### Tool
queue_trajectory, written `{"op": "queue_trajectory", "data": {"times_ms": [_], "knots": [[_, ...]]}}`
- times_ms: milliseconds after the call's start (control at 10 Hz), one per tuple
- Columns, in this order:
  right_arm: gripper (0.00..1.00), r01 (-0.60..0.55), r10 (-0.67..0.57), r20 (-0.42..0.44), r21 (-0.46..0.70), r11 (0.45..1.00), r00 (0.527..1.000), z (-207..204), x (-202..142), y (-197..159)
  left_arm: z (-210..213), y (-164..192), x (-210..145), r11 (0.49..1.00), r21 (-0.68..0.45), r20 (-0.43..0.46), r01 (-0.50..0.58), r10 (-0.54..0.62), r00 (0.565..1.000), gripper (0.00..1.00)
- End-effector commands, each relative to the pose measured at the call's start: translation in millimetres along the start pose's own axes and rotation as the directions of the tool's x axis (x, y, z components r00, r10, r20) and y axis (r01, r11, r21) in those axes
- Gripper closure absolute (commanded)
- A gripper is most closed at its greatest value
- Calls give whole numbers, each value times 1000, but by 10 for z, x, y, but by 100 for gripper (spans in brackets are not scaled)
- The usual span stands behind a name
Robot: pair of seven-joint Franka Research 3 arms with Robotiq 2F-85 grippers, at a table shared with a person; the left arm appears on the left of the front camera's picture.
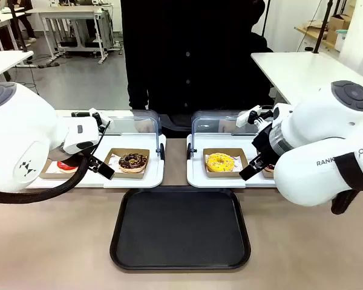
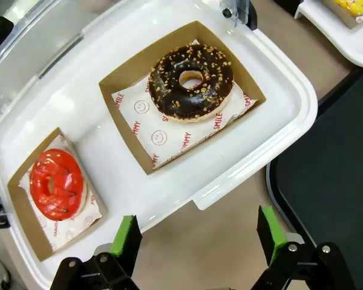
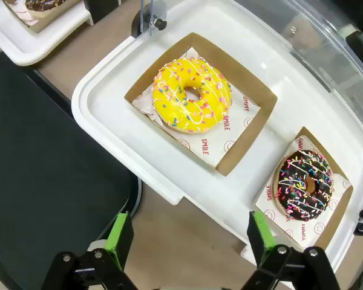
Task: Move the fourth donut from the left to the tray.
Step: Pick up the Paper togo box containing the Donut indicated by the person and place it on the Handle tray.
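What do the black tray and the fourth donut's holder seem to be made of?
The tray: probably plastic, matte black, with moulded rounded corners and a raised rim. The holder: brown cardboard, judging by its dull folded walls, lined with printed white paper under the fourth donut.

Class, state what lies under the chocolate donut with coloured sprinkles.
White printed paper lining a brown cardboard holder, which sits on the white display tray. The donut covers the paper's middle, so that part is unseen.
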State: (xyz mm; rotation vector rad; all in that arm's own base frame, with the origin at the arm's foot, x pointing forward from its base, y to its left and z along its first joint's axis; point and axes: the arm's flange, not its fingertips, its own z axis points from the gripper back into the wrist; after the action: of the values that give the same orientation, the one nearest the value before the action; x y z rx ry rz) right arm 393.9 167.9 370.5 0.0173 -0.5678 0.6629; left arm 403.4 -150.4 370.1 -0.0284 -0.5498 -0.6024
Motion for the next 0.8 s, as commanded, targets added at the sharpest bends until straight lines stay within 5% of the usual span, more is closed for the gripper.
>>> {"op": "queue_trajectory", "data": {"times_ms": [0,700], "knots": [[0,0,0,0,0,1000,1000,0,0,0,2,0,1,1000,0,0,0,0,1000,0],[0,0,0,0,0,1000,1000,0,0,0,2,0,1,1000,0,0,0,0,1000,0]]}}
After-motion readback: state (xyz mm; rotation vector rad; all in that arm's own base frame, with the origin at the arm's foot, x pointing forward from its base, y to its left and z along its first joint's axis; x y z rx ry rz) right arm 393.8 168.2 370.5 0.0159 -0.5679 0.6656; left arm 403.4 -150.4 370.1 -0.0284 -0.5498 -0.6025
